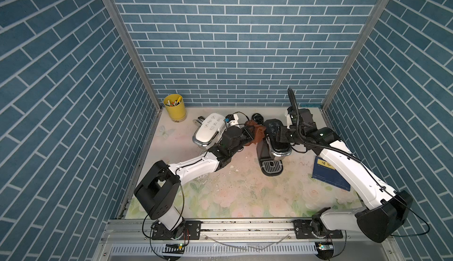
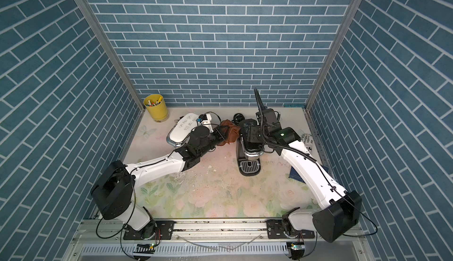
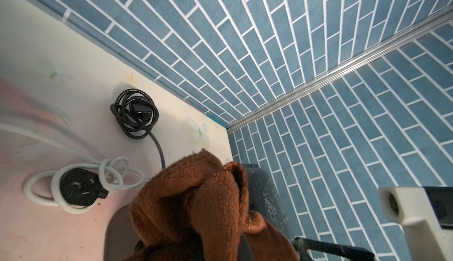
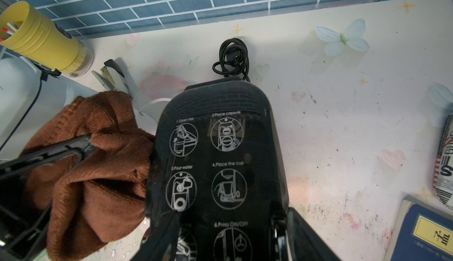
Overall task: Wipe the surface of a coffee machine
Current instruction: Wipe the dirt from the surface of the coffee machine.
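So on the tabletop (image 1: 245, 198) there's a left coffee machine (image 1: 208, 129) and a right coffee machine (image 1: 275, 136), with the cloth (image 1: 257, 131) between them, touching the right one's side. The pen cup (image 1: 175, 109) sits in the back-left corner, the coiled cord (image 1: 257, 118) is behind the right one, and the book (image 1: 328, 177) is off to its right, nearer the front.

Rust-brown cloth (image 4: 98, 174), black coffee machine (image 4: 220, 149) with white line drawings — pale floral counter (image 1: 245, 198), blue brick-patterned walls (image 1: 245, 39).

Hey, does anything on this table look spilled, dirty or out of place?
Yes: white flakes and dark specks lie scattered on the floral tabletop on either side of the black capsule coffee machine, like spilled crumbs or grit.
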Controlling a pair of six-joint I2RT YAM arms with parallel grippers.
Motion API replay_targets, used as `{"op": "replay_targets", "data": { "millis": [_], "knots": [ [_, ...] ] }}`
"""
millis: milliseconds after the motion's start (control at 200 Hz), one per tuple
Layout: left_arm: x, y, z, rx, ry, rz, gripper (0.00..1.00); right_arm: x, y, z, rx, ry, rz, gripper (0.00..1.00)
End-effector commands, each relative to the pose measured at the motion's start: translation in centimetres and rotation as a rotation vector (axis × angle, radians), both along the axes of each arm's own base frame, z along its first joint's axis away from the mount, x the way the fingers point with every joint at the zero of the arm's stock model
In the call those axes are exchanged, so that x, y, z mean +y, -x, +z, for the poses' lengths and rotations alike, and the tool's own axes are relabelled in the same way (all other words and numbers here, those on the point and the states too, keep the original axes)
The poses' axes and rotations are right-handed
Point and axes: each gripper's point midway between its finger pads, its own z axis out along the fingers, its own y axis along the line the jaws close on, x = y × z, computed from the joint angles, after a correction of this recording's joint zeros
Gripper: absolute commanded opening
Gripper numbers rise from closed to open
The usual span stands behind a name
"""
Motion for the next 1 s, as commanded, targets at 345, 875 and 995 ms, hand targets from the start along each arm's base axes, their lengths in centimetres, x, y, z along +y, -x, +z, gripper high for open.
{"op": "replay_targets", "data": {
  "millis": [345, 875, 995],
  "knots": [
    [-4.1, 1.7, -12.6, 0.259, 0.065, -0.004, 0.0, 1.0, 0.9, -1.9, 0.046, -0.071, 0.018, 0.66],
    [-4.1, 1.3, -1.6, 0.065, 0.135, -0.036, 0.0, 1.1, 0.8, -2.1, 0.052, -0.067, 0.021, 0.65],
    [-5.5, 1.7, -6.8, 0.169, 0.075, -0.091, 0.0, 1.0, 0.9, -2.5, 0.059, -0.064, 0.018, 0.65]
  ]
}}
